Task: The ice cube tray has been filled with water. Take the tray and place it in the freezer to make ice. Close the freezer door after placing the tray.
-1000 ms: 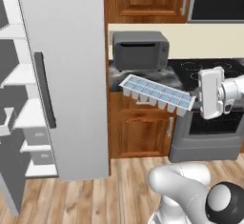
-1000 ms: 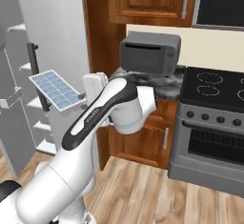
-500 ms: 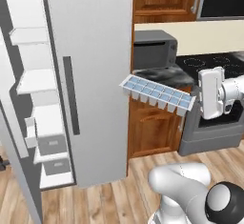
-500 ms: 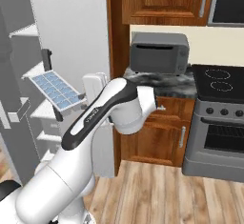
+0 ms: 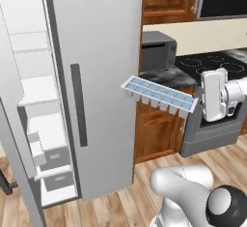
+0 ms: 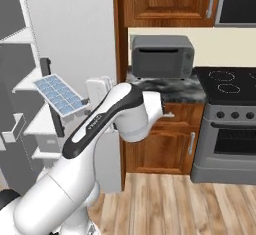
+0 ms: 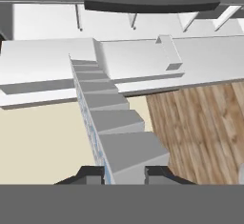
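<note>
The ice cube tray (image 5: pixel 159 94) is long and white-grey, with two rows of pale-blue water cells. It is held level in the air in front of the closed grey fridge door (image 5: pixel 101 76). My gripper (image 5: pixel 198 104) is shut on the tray's right end. In the right base view the tray (image 6: pixel 60 95) juts left from the gripper (image 6: pixel 89 102) toward the freezer (image 6: pixel 27 84). In the hand view the tray (image 7: pixel 107 118) runs away from the gripper (image 7: pixel 123 174). The freezer (image 5: pixel 34 91) stands open with white shelves showing. The freezer door (image 5: pixel 19 173) is swung out at the lower left.
A dark vertical handle (image 5: pixel 79 104) is on the closed fridge door. A grey toaster oven (image 5: pixel 157 51) sits on the dark counter beside a stove (image 6: pixel 230 109). Brown wooden cupboards (image 6: pixel 165 1) hang above. Wooden floor (image 6: pixel 165 204) lies in front of the lower cabinets.
The whole picture has shifted right, so the base has driven left toward the fridge. The open freezer now shows more fully. The tray stays in the gripper, held as before.
</note>
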{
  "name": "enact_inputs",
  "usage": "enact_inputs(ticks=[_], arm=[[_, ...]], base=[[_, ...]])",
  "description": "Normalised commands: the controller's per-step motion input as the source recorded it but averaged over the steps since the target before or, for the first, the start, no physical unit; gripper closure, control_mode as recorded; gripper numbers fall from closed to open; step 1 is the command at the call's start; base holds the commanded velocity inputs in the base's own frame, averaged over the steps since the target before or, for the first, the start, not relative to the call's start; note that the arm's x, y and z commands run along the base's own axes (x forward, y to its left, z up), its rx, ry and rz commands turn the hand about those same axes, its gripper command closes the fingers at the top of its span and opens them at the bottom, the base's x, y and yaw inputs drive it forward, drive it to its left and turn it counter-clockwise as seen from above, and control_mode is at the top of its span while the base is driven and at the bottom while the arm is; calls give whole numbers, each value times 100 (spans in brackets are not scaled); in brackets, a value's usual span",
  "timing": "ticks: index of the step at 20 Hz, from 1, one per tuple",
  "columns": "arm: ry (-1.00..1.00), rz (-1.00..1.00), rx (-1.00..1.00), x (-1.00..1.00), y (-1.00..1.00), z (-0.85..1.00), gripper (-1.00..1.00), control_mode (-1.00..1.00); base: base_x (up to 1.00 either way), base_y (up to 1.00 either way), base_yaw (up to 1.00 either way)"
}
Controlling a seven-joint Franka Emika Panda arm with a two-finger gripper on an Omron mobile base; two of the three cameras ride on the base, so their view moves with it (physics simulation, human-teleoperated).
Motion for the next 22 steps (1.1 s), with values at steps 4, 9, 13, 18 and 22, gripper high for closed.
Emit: enact_inputs(ticks=[4,9,13,18,22], arm=[[0,0,0,0,0,0,100,100],[0,0,0,0,0,0,100,100],[0,0,0,0,0,0,100,100],[0,0,0,0,0,0,100,100],[0,0,0,0,0,0,100,100]], base=[[33,48,-21],[16,67,-17],[21,76,-12],[44,47,-10],[50,36,-11]])
